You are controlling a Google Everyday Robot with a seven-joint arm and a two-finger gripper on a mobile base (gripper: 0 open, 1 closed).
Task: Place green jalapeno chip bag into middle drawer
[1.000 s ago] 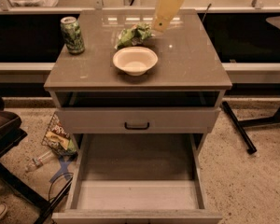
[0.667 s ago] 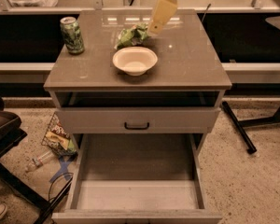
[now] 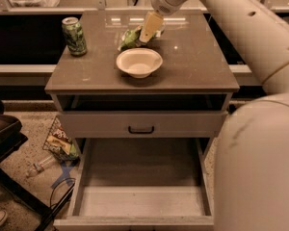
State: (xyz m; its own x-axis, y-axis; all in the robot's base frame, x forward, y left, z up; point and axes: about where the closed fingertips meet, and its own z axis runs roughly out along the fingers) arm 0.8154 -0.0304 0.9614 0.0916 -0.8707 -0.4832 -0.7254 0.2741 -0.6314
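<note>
Dark snack bag [image 3: 59, 141]: lay on the floor, far below and left of the white bowl [image 3: 139, 61]; print too blurry to read.
Drink can [image 3: 74, 35]: stood upright, left of the bowl.
Green jalapeno chip bag [image 3: 130, 38]: lay just behind the bowl.
Gripper [image 3: 151, 28]: behind the bowl, at the bag's right edge; grip could not be told.
Middle drawer [image 3: 142, 201]: pulled open, below the bowl.
</note>
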